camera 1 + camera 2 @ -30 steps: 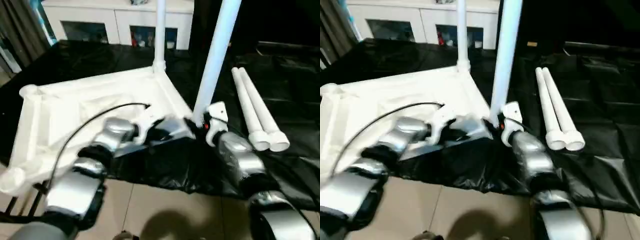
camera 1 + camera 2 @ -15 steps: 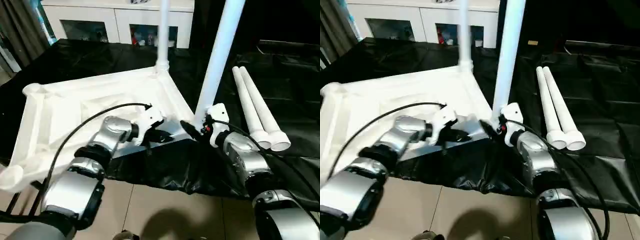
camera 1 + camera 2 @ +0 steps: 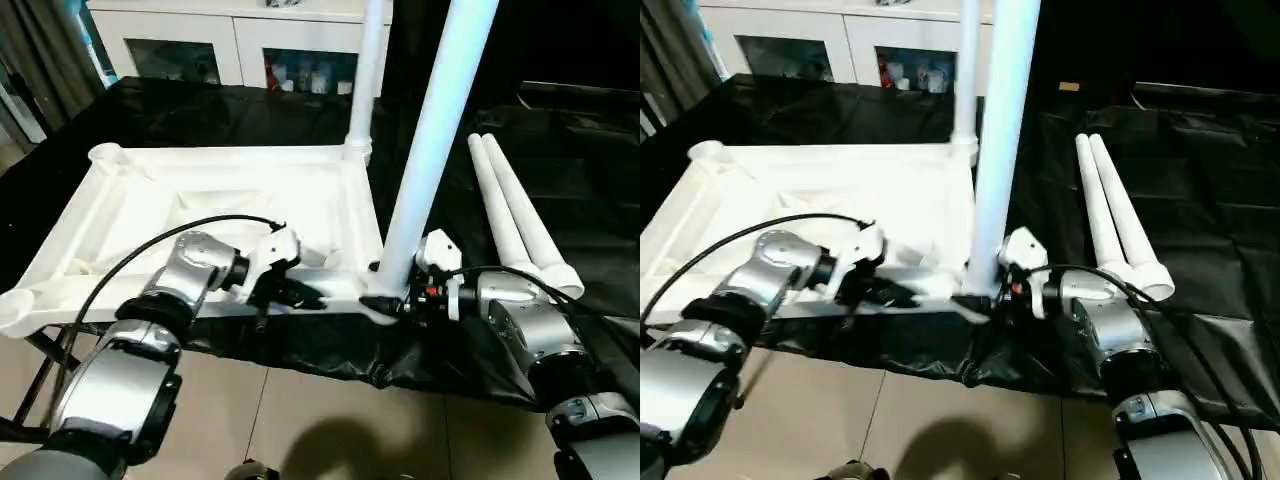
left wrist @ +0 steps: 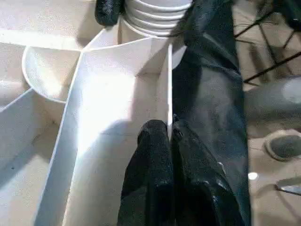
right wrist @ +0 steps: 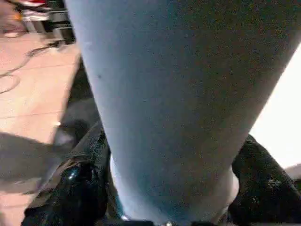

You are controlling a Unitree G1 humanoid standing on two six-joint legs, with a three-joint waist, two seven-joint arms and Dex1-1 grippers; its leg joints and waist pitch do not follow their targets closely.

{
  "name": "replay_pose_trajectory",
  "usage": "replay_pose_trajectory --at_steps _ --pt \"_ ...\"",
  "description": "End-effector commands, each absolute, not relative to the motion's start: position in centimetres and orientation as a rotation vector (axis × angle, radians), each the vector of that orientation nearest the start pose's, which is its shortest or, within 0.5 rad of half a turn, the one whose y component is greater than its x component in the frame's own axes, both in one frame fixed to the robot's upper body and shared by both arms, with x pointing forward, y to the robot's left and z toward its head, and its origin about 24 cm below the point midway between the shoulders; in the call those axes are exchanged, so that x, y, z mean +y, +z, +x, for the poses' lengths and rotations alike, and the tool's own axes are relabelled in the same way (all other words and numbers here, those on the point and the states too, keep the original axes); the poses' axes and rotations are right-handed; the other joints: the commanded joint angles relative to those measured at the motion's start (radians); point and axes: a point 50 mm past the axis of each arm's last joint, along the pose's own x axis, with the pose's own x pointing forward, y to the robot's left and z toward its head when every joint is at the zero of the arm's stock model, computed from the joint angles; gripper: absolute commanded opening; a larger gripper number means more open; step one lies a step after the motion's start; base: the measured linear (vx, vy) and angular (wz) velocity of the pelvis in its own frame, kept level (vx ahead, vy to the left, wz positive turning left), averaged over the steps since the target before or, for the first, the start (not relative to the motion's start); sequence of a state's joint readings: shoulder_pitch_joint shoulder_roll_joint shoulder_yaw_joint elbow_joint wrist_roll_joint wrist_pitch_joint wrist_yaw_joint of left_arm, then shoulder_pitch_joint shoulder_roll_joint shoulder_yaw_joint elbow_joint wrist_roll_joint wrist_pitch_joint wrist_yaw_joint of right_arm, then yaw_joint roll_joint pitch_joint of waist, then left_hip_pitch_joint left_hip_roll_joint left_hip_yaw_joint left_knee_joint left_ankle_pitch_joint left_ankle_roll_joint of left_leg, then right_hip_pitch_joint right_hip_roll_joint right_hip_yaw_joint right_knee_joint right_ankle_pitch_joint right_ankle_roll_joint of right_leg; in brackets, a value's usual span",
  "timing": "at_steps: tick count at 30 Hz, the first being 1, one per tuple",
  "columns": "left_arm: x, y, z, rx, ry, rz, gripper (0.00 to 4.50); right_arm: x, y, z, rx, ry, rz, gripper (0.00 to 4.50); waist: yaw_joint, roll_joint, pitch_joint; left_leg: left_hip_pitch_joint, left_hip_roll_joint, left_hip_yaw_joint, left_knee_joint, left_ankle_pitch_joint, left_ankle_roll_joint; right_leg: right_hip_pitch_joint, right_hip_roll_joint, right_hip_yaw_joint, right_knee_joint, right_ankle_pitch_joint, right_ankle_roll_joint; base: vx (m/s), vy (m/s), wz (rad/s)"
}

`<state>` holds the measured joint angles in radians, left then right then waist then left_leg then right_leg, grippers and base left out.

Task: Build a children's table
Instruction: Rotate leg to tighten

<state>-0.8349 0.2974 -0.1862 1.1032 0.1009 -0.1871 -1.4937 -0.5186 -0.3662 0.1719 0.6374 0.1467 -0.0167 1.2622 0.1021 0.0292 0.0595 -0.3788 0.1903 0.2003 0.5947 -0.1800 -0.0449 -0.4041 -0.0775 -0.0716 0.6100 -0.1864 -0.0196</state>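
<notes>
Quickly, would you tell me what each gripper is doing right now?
Left gripper: shut on the tabletop's side wall.
Right gripper: closed around the near leg.

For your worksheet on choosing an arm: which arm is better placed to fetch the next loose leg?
Right, probably. The right gripper sits at the near upright leg, beside the two loose legs. The left gripper pinches the tabletop's rim, farther away.

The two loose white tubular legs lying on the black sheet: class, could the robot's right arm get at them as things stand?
Probably yes, once freed. The two loose white tubular legs lie uncovered beside the right gripper, but its jaws now straddle the upright white leg at the table corner.
</notes>
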Motion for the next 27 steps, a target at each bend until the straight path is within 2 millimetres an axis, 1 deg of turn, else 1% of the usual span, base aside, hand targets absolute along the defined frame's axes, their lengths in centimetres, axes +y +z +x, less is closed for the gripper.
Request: replay_pose_trajectory --at_steps 1,2,4,7,8,9,10,11,12,13,14,15,16,17,18,20,22,23,24,25,26,27 --pt "12.9 6.0 33.1 0.463 -1.646 0.382 0.00 -14.4 4.4 30.1 0.329 1.394 -0.163 2.81 0.002 -0.012 -0.075 0.017 0.052 -0.022 -0.062 -0.150 0.119 0.055 -0.080 0.047 -0.063 -0.090 -0.285 0.000 0.000 0.00" --pt "13.0 6.0 33.1 0.463 -1.643 0.381 0.00 -14.4 4.4 30.0 0.330 1.395 -0.159 2.77 0.004 -0.010 -0.074 0.018 0.053 -0.022 -0.062 -0.159 0.111 0.055 -0.081 0.047 -0.064 -0.106 -0.282 0.000 0.000 0.00" --pt "12.9 6.0 33.2 0.460 -1.633 0.378 0.00 -14.3 4.4 30.0 0.326 1.393 -0.147 2.77 0.005 -0.012 -0.073 0.018 0.053 -0.022 -0.063 -0.164 0.101 0.055 -0.082 0.047 -0.066 -0.125 -0.276 0.000 0.000 0.00" --pt "12.2 6.1 33.9 0.429 -1.542 0.353 0.00 -13.7 4.2 30.6 0.293 1.283 -0.116 2.75 0.008 -0.010 -0.074 0.020 0.054 -0.022 -0.064 -0.167 0.086 0.053 -0.083 0.048 -0.067 -0.147 -0.271 0.000 0.000 0.00" --pt "12.0 6.1 34.0 0.422 -1.516 0.350 0.00 -13.6 4.1 30.8 0.286 1.249 -0.121 2.75 0.007 -0.010 -0.072 0.019 0.054 -0.022 -0.065 -0.169 0.076 0.051 -0.082 0.048 -0.067 -0.151 -0.268 0.000 0.000 0.00" --pt "11.5 6.1 34.4 0.423 -1.451 0.353 0.00 -13.4 3.9 31.4 0.275 1.152 -0.112 2.75 0.006 -0.014 -0.073 0.021 0.052 -0.022 -0.065 -0.174 0.069 0.051 -0.082 0.047 -0.069 -0.164 -0.264 0.000 0.000 0.00" --pt "11.2 6.1 34.7 0.421 -1.406 0.360 0.00 -13.2 3.7 31.8 0.276 1.079 -0.108 2.75 0.003 -0.011 -0.072 0.021 0.053 -0.022 -0.065 -0.171 0.061 0.047 -0.083 0.049 -0.068 -0.170 -0.262 0.000 0.000 0.00" --pt "10.6 6.0 35.2 0.417 -1.340 0.362 0.00 -13.0 3.4 32.5 0.278 0.975 -0.107 2.75 0.001 -0.011 -0.070 0.022 0.050 -0.025 -0.068 -0.190 0.045 0.050 -0.085 0.048 -0.074 -0.211 -0.252 0.000 0.000 0.00" --pt "10.4 6.1 35.3 0.415 -1.321 0.358 0.00 -13.0 3.3 32.6 0.277 0.945 -0.109 2.75 -0.003 -0.014 -0.071 0.023 0.049 -0.024 -0.067 -0.188 0.035 0.048 -0.084 0.048 -0.073 -0.220 -0.249 0.000 0.000 0.00" --pt "9.6 6.2 35.7 0.402 -1.265 0.335 0.00 -12.7 2.9 33.2 0.273 0.846 -0.125 2.75 -0.007 -0.014 -0.069 0.025 0.046 -0.025 -0.069 -0.200 0.024 0.050 -0.085 0.048 -0.080 -0.255 -0.241 0.000 0.000 0.00" --pt "9.2 6.2 35.8 0.396 -1.239 0.326 0.00 -12.6 2.8 33.4 0.277 0.788 -0.126 2.75 -0.012 -0.014 -0.069 0.024 0.044 -0.024 -0.068 -0.196 0.023 0.049 -0.083 0.050 -0.081 -0.253 -0.237 0.000 0.000 0.00" --pt "9.2 6.2 35.8 0.396 -1.239 0.326 0.00 -12.6 2.8 33.4 0.277 0.788 -0.126 2.74 -0.013 -0.015 -0.069 0.023 0.044 -0.025 -0.068 -0.193 0.024 0.050 -0.084 0.050 -0.081 -0.249 -0.237 0.000 0.000 0.00" --pt "8.1 6.3 36.1 0.382 -1.190 0.323 0.00 -12.2 2.5 34.2 0.289 0.652 -0.099 2.74 -0.014 -0.009 -0.070 0.021 0.042 -0.025 -0.067 -0.187 0.032 0.053 -0.082 0.049 -0.080 -0.234 -0.235 0.000 0.000 0.00" --pt "8.1 6.3 36.1 0.382 -1.189 0.323 0.00 -12.2 2.5 34.2 0.289 0.651 -0.098 2.74 -0.019 -0.009 -0.070 0.021 0.043 -0.024 -0.067 -0.179 0.036 0.049 -0.080 0.051 -0.078 -0.209 -0.240 0.000 0.000 0.00" --pt "7.4 6.3 36.2 0.373 -1.153 0.322 0.00 -11.9 2.3 34.6 0.300 0.553 -0.073 2.74 -0.019 -0.012 -0.072 0.021 0.042 -0.025 -0.067 -0.175 0.035 0.053 -0.081 0.050 -0.078 -0.201 -0.239 0.000 0.000 0.00" --pt "6.8 6.2 36.3 0.361 -1.126 0.317 0.00 -11.6 2.3 34.9 0.295 0.498 -0.085 2.74 -0.018 -0.006 -0.074 0.021 0.042 -0.024 -0.065 -0.157 0.042 0.053 -0.079 0.050 -0.073 -0.154 -0.250 0.000 0.000 0.00" --pt "6.2 6.2 36.2 0.350 -1.116 0.320 0.00 -11.2 2.4 35.0 0.277 0.477 -0.085 2.74 -0.017 -0.007 -0.076 0.021 0.042 -0.024 -0.065 -0.151 0.052 0.054 -0.078 0.050 -0.070 -0.119 -0.254 0.000 0.000 0.00" --pt "6.1 6.2 36.2 0.347 -1.120 0.320 0.00 -11.0 2.5 35.1 0.268 0.477 -0.086 3.09 -0.016 -0.007 -0.076 0.020 0.042 -0.023 -0.064 -0.150 0.060 0.055 -0.079 0.049 -0.070 -0.105 -0.256 0.000 0.000 0.00" --pt "5.9 6.1 36.1 0.341 -1.135 0.320 0.00 -11.0 2.6 35.1 0.251 0.480 -0.089 3.30 -0.016 -0.008 -0.076 0.019 0.041 -0.022 -0.064 -0.149 0.064 0.056 -0.079 0.050 -0.069 -0.099 -0.258 0.000 0.000 0.00" --pt "5.9 6.1 36.0 0.337 -1.145 0.321 0.00 -11.0 2.8 35.1 0.239 0.483 -0.091 3.30 -0.016 -0.008 -0.075 0.018 0.041 -0.022 -0.064 -0.152 0.070 0.057 -0.079 0.049 -0.070 -0.100 -0.258 0.000 0.000 0.00" --pt "5.9 6.1 35.9 0.335 -1.157 0.322 0.00 -11.0 2.9 35.1 0.227 0.494 -0.090 3.44 -0.015 -0.008 -0.075 0.019 0.041 -0.022 -0.064 -0.159 0.073 0.056 -0.079 0.049 -0.071 -0.112 -0.257 0.000 0.000 0.00" --pt "6.1 6.0 35.8 0.332 -1.183 0.333 0.00 -11.1 3.2 35.2 0.205 0.519 -0.090 3.46 -0.016 -0.008 -0.075 0.018 0.041 -0.022 -0.064 -0.160 0.072 0.057 -0.080 0.049 -0.071 -0.115 -0.256 0.000 0.000 0.00"
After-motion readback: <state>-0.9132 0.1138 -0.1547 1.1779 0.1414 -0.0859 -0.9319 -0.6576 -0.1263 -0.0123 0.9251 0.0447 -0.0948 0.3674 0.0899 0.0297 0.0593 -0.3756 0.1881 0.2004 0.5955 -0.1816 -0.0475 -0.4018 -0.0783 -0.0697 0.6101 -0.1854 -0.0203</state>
